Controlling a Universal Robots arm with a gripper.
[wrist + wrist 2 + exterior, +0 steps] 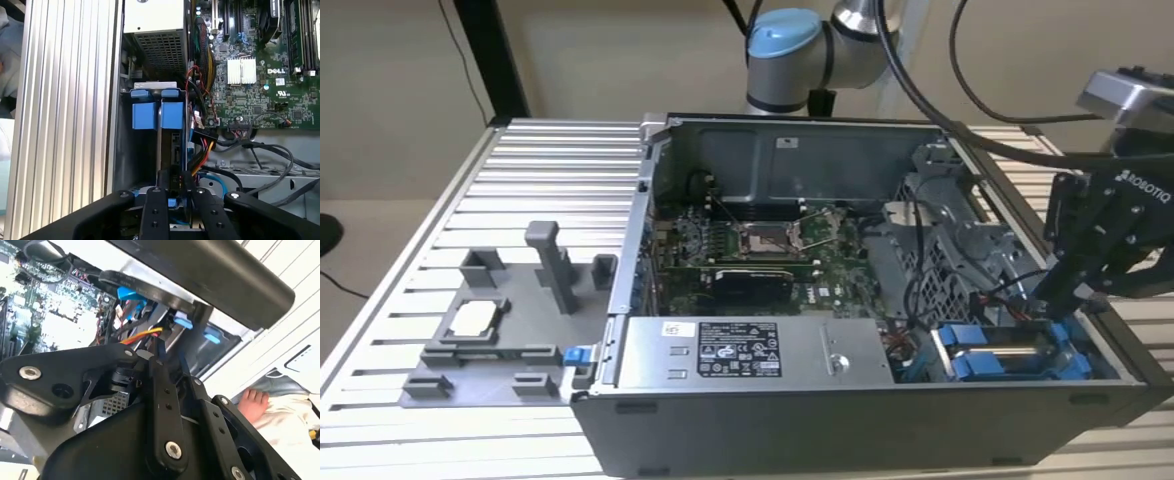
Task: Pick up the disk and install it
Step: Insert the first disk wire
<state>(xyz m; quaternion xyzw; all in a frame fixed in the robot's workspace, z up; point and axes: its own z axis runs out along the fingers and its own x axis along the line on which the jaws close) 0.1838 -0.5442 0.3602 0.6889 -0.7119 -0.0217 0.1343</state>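
At the open computer case's (854,430) corner bay, on the exterior view's right, one disk (1007,362) stands on edge in its blue bracket. The single gripper (1058,305) reaches down into that bay. In the first wrist view its two fingers (162,182) are clenched on the end of the disk (172,145), one on each side, and two blue tabs (144,116) show at the disk's far end.

Inside the case lie one motherboard (747,250) and one grey power supply (734,350) with a white label. Beside the case, on the exterior view's left, one grey tray (454,385) carries one small square chip (474,318).

Everything stands on one ribbed aluminium table (547,170). One arm (787,50) rises behind the case against a plain beige wall (587,50). A person's bare foot (254,404) shows in the second wrist view.
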